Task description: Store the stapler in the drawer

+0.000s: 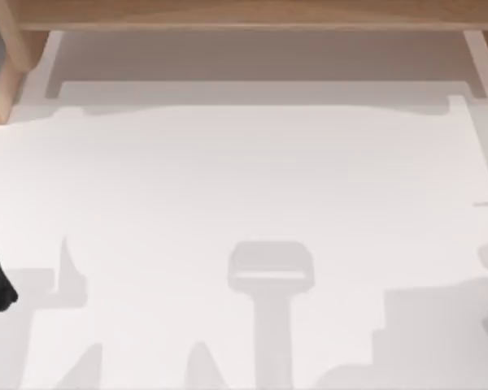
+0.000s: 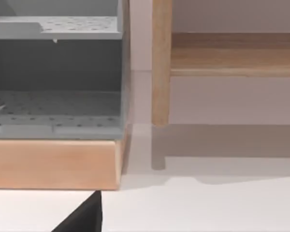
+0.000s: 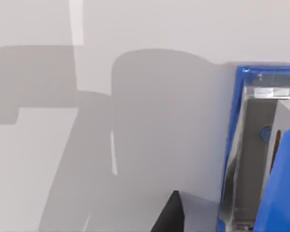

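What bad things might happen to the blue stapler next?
The stapler lies at the edge of the right wrist view, off to one side of the camera, so a grab might catch only its rim and tip it. The wooden frame stands at the far end of the table, so the stapler could bump it on the way.

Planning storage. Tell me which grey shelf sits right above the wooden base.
The lower shelf, directly over the wooden base; the upper shelf sits higher, above a gap.
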`<control>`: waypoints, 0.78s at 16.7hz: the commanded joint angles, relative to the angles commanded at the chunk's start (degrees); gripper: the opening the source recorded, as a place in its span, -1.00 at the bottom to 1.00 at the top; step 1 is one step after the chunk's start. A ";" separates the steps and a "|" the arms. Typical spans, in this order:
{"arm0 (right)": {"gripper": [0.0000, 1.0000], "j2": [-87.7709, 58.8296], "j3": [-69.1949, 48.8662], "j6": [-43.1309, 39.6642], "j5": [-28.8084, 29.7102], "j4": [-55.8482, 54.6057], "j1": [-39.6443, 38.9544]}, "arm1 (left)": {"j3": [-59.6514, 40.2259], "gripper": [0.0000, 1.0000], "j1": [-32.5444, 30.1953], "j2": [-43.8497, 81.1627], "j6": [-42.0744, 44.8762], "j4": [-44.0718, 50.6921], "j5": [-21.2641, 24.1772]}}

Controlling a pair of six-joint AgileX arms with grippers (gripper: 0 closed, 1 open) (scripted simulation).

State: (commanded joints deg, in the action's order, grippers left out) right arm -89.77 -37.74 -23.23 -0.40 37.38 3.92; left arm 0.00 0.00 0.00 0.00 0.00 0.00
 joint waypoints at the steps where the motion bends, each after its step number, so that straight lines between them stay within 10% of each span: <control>1: -1.00 0.00 0.00 0.00 0.00 0.00 0.00 | 0.00 1.00 0.00 0.00 0.00 0.00 0.00; 13: -1.00 5.33 -4.61 0.16 -0.25 9.18 0.01 | 0.00 1.00 0.00 0.00 0.00 0.00 0.00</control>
State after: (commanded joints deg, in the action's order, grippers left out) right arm -84.44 -42.35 -23.07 -0.65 46.56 3.93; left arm 0.00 0.00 0.00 0.00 0.00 0.00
